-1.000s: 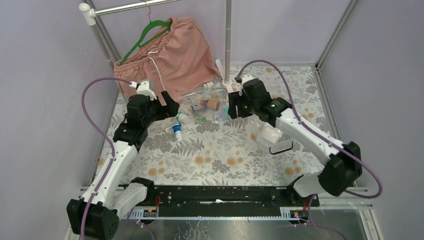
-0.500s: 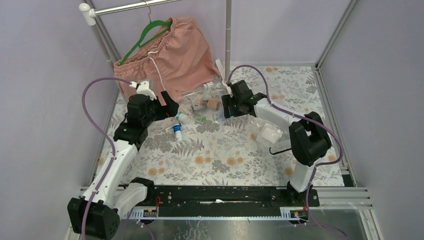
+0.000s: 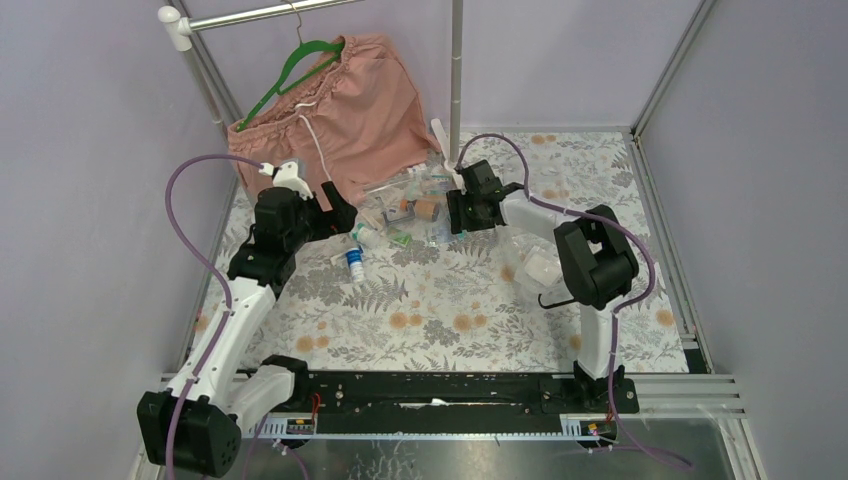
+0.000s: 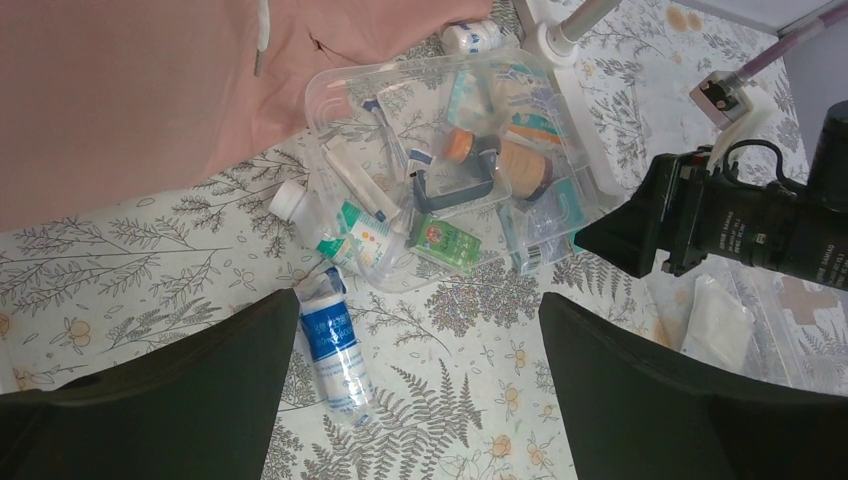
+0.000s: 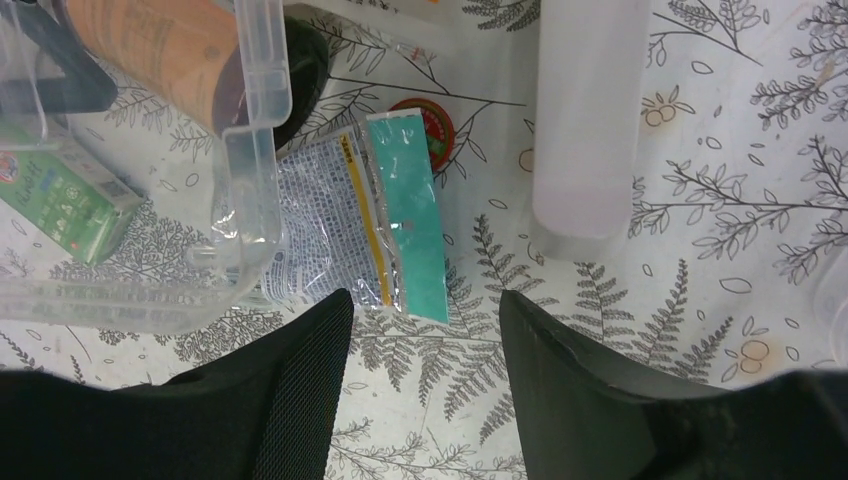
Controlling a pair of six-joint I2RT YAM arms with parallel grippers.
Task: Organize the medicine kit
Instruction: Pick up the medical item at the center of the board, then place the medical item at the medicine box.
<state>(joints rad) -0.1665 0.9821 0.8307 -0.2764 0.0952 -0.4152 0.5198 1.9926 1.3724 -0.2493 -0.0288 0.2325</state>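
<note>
The left wrist view looks down into the clear box (image 4: 322, 88), open and lidless on the bench (image 4: 120, 270), its far corner just beside the pink shorts (image 4: 130, 90); inside are one orange-capped brown bottle (image 4: 505, 165), one green carton (image 4: 443, 243) and one dark U-shaped clip (image 4: 455, 192), with packets too jumbled to count; one white-capped bottle (image 4: 300, 205) lies at the box's left wall, on which side I cannot tell; one blue-labelled bottle (image 4: 330, 340) lies on its side just outside, long axis near to far, top toward the box; another white bottle (image 4: 470, 38) lies beyond the box by the shorts; the left fingers (image 4: 418, 320) are spread wide above this and hold nothing.

The right wrist view shows one sachet (image 5: 375, 215), teal and blue-printed, flat on the bench just outside the box's corner, long axis pointing away from the right fingers (image 5: 425, 300); these are parted with nothing between them, the sachet just ahead of the gap; one red round tin (image 5: 425, 125) lies beyond it, and the white rack foot (image 5: 590, 110) stands to the right.

Only the overhead view shows the single clear lid (image 3: 535, 266) with its black U-shaped handle (image 3: 560, 297), well right of the box, handle toward the near edge; there the box's long side runs left to right, fingers at each end.
</note>
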